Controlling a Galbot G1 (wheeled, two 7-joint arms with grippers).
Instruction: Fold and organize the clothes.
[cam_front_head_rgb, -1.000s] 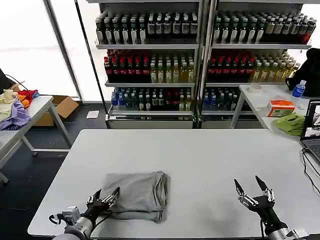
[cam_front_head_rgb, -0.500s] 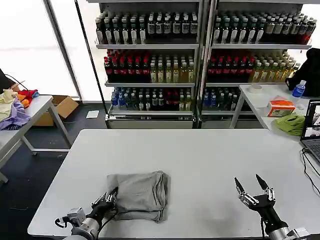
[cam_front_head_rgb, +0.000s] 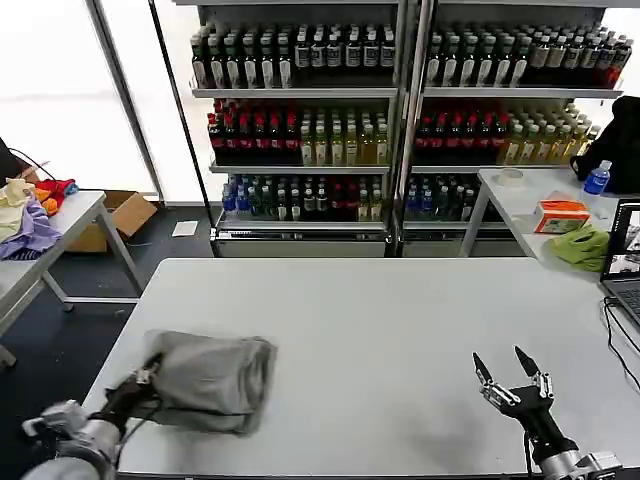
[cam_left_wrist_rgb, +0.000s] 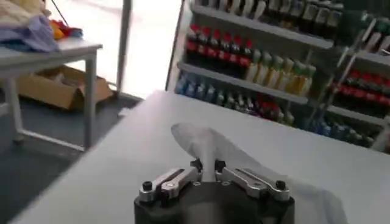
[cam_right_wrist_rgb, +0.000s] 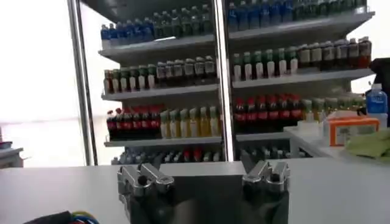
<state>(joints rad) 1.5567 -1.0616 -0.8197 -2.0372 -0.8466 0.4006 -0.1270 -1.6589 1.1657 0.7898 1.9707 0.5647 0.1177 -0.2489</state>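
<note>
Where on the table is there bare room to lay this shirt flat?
The white table is bare from the folded grey shirt across to the right hand, and back to its far edge. The left hand is shut on the shirt at the near left corner, the one crowded spot. The right hand is open near the front edge.

Folded light grey cotton shirt (cam_front_head_rgb: 208, 381): blurred in the head view; print too small to tell; its near end runs out of the left wrist view at the lower edge (cam_left_wrist_rgb: 244, 167).
Left gripper (cam_front_head_rgb: 150, 372): fingertips buried in the grey cloth; arm blurred and cut off at the lower left corner.
Right gripper (cam_front_head_rgb: 511, 372): wrist cut by the bottom edge; in its own wrist view the fingertips show, apart, above the gripper body.
Bottle labels on the metal shelves (cam_front_head_rgb: 400, 130): too small to read.
Black laptop (cam_front_head_rgb: 625, 262): cut off at the right edge.
</note>
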